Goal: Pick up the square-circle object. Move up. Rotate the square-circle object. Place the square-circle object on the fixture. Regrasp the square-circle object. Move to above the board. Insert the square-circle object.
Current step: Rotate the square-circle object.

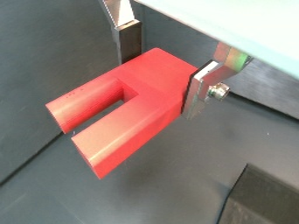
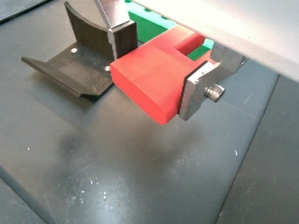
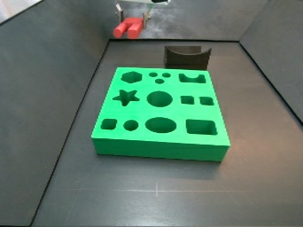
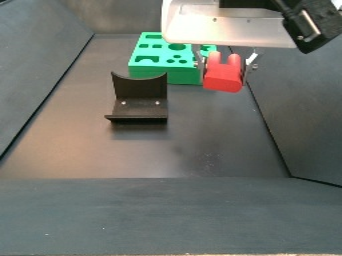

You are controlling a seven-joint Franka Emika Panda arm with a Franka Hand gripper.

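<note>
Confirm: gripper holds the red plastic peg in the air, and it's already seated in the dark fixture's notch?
Not seated. The gripper holds the small red plastic peg between its fingers, off the floor and beside the dark L-shaped fixture, apart from it. A side view shows the fixture's notch empty.

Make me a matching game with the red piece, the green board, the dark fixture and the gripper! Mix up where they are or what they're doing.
Things:
1. square-circle object
2. board
3. fixture
4. gripper

States:
A. lying flat on the floor, all its shaped holes empty
B. standing on the floor with nothing on it
C. held up in the air between two silver fingers
D. shut on the red piece, above the floor

Pairs: 1-C, 2-A, 3-B, 4-D
</note>
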